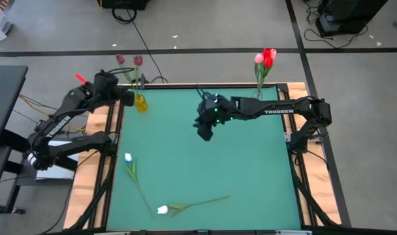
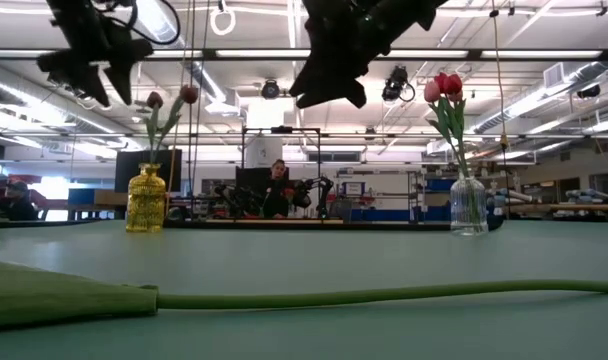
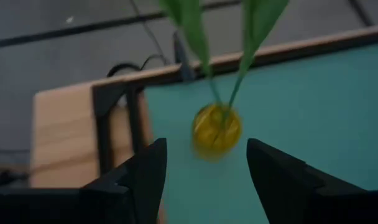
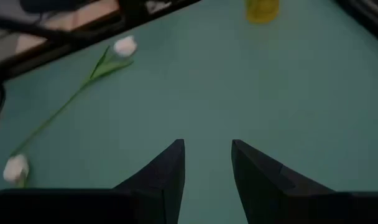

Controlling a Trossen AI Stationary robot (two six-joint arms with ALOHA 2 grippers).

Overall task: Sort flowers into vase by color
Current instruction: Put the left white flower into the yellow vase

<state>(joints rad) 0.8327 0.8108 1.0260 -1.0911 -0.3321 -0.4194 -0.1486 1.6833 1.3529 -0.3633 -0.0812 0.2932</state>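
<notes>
Flowers: 2 dark red in yellow vase (image 1: 141,103), red/pink in clear vase (image 1: 258,93); 2 white tulips (image 1: 162,209) left on worktop (image 1: 205,170). Both arms' fingers part open, empty.

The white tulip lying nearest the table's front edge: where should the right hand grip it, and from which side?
Probably mid-stem on the white tulip, coming straight down from above: its thin green stem lies flat on the table, clear of the other white tulip. The right hand hovers open.
</notes>
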